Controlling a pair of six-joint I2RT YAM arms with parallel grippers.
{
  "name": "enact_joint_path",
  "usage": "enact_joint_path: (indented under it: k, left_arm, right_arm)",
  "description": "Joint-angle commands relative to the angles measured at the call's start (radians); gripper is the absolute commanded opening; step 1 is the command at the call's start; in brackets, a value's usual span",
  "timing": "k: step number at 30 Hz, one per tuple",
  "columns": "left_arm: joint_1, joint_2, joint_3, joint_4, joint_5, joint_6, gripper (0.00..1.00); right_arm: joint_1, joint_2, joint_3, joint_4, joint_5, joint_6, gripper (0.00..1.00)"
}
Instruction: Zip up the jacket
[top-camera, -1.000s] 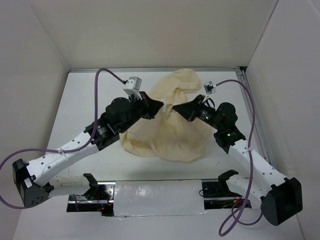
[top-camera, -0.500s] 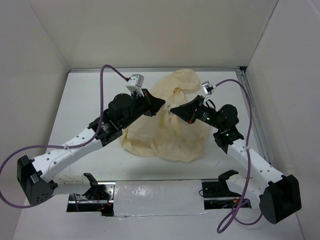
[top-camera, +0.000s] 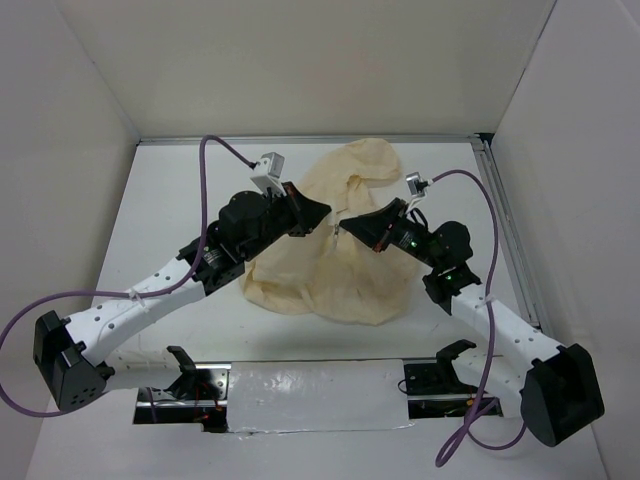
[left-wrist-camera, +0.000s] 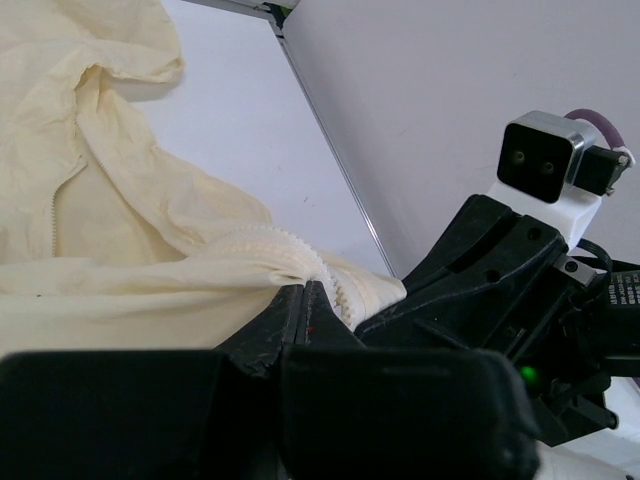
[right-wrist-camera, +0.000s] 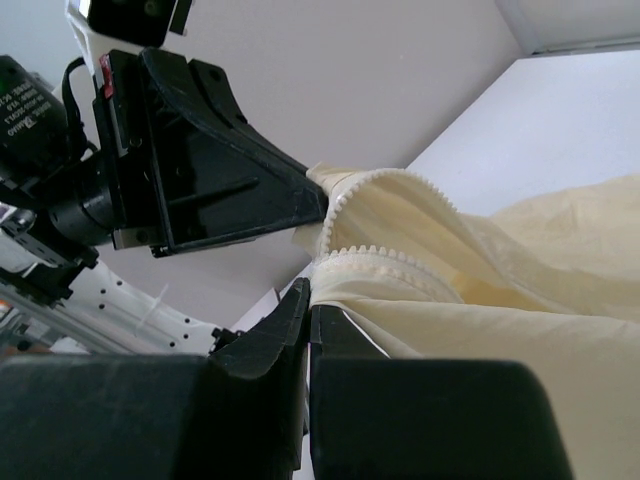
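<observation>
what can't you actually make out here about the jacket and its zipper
- Zipper pull: not visible in any view. In the top view the left gripper and right gripper cover that part of the jacket, and it would be too small there anyway.
- Zipper's bottom end: both wrist views show only a short run of teeth; the fingers block the lower frame.
- Sleeves: lost in bunched folds, top view.

Crumpled cream jacket (top-camera: 335, 270), unzipped, front edges lifted mid-table.
</observation>
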Motion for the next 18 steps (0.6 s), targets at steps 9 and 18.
enact_joint_path:
  k: [9,18]
  left_arm:
    - [0.002,-0.024,-0.017,0.07,0.001,-0.034,0.0]
    - [0.002,-0.03,-0.022,0.064,-0.031,-0.057,0.0]
  right_arm:
    - [0.004,0.031,-0.015,0.114,0.061,0.043,0.0]
    - [0.011,0.017,-0.035,0.126,0.042,0.063,0.0]
